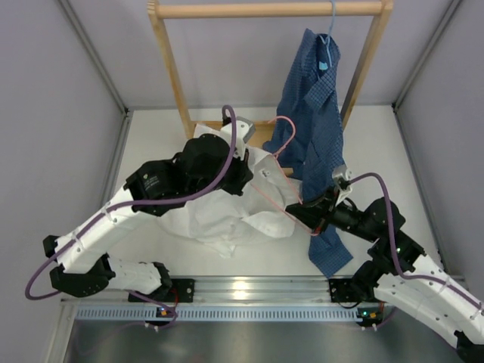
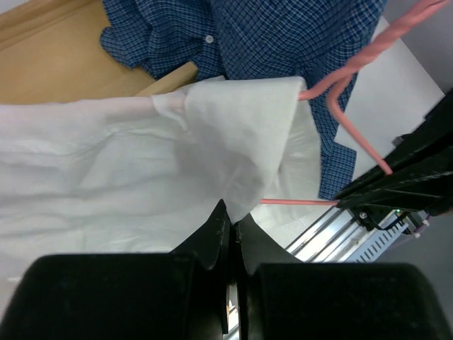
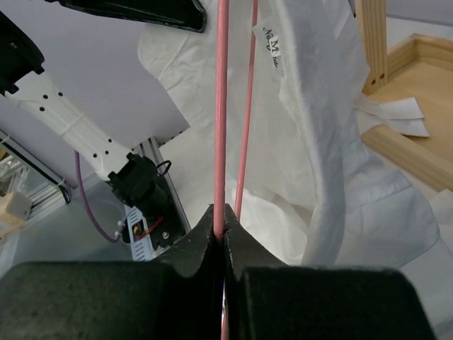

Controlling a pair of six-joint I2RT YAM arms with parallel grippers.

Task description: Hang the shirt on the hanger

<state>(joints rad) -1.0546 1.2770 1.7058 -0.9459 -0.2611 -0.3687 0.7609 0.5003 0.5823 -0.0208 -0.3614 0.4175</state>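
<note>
Shirt: the white shirt (image 1: 227, 212) lies crumpled on the desk (image 1: 151, 140) in the middle of the top view, partly lifted towards the hanger.
Hanger: the pink hanger (image 1: 287, 123) is held in a slant over the shirt, hook to the upper right, near the blue checked shirt (image 1: 314, 128) that hangs from the wooden rack (image 1: 265, 9).
Left gripper: the left gripper (image 2: 232, 227) has its jaws together, and they seem to pinch a thin edge of the shirt.
Right gripper: the right gripper (image 3: 223, 221) is clamped on one wire of the hanger.
Done: in the left wrist view one arm of the hanger goes under the white cloth, so I judge that one shoulder is started.
Left: the other arm of the hanger is bare; the shirt must be pulled over it and settled around the hook.
</note>
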